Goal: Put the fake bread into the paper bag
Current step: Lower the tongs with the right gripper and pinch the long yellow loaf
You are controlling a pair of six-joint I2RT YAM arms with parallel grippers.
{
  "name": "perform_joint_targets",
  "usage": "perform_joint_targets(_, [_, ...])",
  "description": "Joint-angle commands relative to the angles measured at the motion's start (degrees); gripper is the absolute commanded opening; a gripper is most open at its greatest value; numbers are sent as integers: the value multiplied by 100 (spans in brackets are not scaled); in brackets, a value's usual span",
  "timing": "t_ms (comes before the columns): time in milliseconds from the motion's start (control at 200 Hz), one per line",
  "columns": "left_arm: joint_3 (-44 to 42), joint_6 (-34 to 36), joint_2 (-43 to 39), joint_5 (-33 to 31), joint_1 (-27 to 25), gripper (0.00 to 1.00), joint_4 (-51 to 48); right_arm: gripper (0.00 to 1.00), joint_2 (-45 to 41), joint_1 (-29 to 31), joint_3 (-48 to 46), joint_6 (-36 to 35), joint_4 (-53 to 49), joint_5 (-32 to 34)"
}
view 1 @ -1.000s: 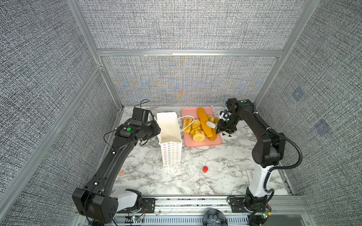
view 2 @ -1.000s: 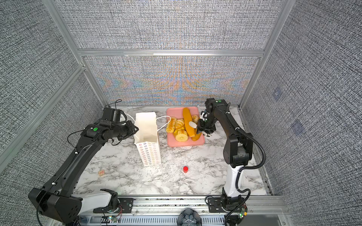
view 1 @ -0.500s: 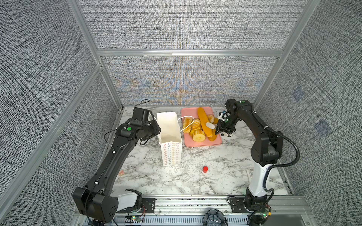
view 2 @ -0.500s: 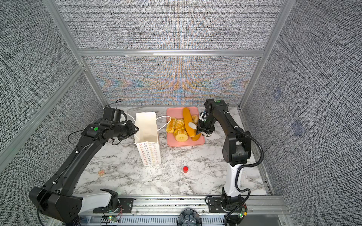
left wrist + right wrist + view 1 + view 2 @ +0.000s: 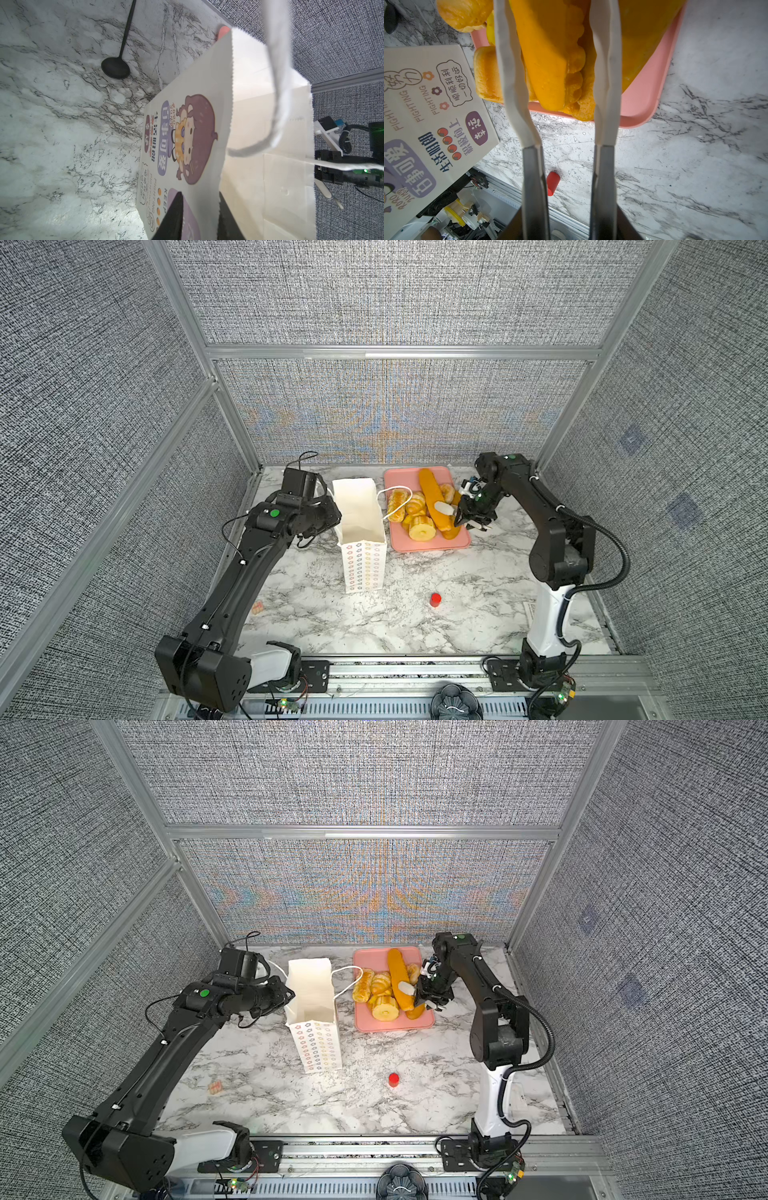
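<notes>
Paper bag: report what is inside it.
In a top view the paper bag shows only bare white inner walls, with nothing visible in it. Its floor is hidden behind the near wall.

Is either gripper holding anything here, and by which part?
Left gripper straddles the paper bag's wall at its rim; right gripper brackets the long loaf near its front end on the pink tray. Whether either actually grips cannot be told.

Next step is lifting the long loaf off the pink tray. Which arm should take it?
Right. The right gripper straddles the long loaf on the pink tray; the left gripper is busy astride the paper bag rim.
</notes>
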Motion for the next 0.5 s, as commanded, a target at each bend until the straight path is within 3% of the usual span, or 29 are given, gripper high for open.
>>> perform_joint_targets(0, [6,32,-19,14,7,28,3,44,35,4,19,-40,3,-165])
perform_joint_targets(495, [15,19,-20,11,7,28,-13,37,59,-4,-33,-7,88,-273])
